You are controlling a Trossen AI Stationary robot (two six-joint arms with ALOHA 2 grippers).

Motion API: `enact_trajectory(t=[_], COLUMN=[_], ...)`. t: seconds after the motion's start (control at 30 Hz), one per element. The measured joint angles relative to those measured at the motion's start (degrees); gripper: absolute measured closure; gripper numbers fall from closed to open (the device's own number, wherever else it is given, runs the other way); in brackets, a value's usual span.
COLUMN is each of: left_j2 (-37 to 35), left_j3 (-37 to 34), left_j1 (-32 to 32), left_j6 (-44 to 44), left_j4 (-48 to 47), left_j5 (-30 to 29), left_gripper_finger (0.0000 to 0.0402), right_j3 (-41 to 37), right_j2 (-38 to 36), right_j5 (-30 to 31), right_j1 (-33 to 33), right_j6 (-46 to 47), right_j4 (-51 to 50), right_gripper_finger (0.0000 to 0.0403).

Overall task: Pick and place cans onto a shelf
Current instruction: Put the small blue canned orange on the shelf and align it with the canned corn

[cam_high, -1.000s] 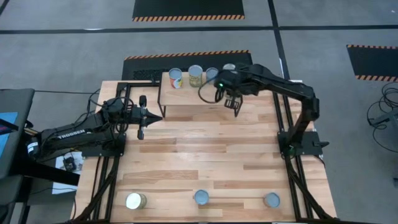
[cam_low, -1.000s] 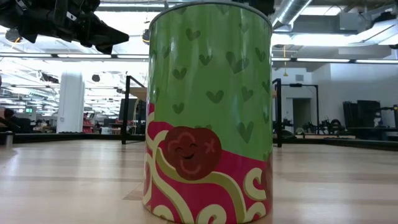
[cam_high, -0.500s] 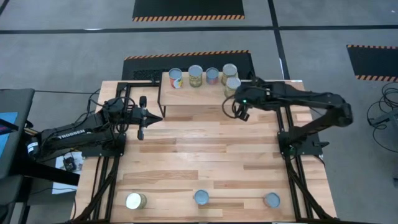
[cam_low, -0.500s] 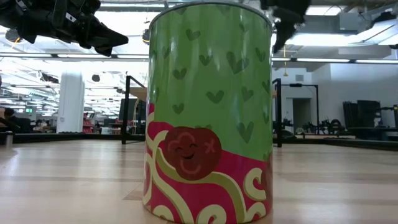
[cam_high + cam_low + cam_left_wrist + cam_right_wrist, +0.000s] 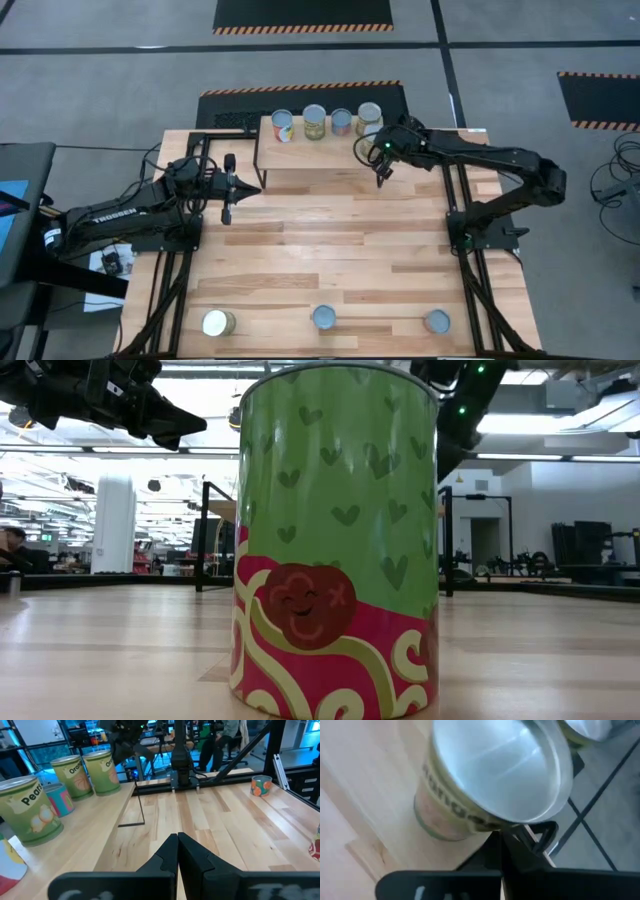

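Judging by their look, the cans are stiff metal tins with smooth, slippery labels, probably light enough for one claw; hold one across the middle of its round side. Five cans stand on the shelf (image 5: 300, 150), three (image 5: 325, 317) wait at the near edge of the surface (image 5: 330, 240). The right claw (image 5: 382, 172) is clenched, empty, above the shelf's right end; the left claw (image 5: 228, 208) rests clenched beside the shelf.

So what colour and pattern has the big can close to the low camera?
The can is green with darker hearts and a red-pink band below; low view shows it best.
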Motion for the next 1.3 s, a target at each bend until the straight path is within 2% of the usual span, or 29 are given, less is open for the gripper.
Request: enact_trajectory(t=[0.23,0.43,0.57,0.7,0.77,0.9,1.0,1.13,1.3], left_j2=[0.01,-0.01,0.00,-0.01,-0.01,-0.01,0.01,0.00,-0.01], left_j3=[-0.01,-0.01,-0.01,-0.01,0.00,-0.01,-0.01,0.01,0.01], left_j1=[0.00,0.00,0.00,0.00,0.00,0.00,0.00,0.00,0.00], left_j6=[-0.01,0.12,0.17,0.16,-0.04,-0.07,-0.10,-1.17,-1.25], left_j4=[-0.08,-0.91,-1.40,-1.40,-1.54,-1.66,-1.41,-1.36,-1.44], left_j5=[-0.02,-0.11,-0.13,-0.11,-0.09,-0.09,-0.09,-0.09,-0.07], left_gripper_finger=[0.0401,0.0401,0.0401,0.0401,0.0401,0.0401,0.0401,0.0401,0.0401], right_j3=[0.04,0.07,0.07,0.07,0.11,0.10,-0.04,0.09,2.22], right_j2=[0.49,-3.01,-5.55,-7.25,-7.82,-6.91,-3.54,2.62,12.38], right_j5=[-0.70,-0.81,-4.52,-8.04,-8.26,-8.33,-8.62,-9.08,-14.59], right_j1=[0.94,4.21,10.11,19.04,24.29,37.52,49.07,62.57,72.92], right_j6=[-1.08,0.76,2.59,5.68,12.35,32.97,49.50,71.25,94.96], right_j4=[2.47,0.40,-0.86,-1.69,-3.69,-12.71,-16.68,-16.85,-16.93], right_gripper_finger=[0.0396,0.0396,0.0398,0.0398,0.0399,0.0398,0.0396,0.0388,0.0357])
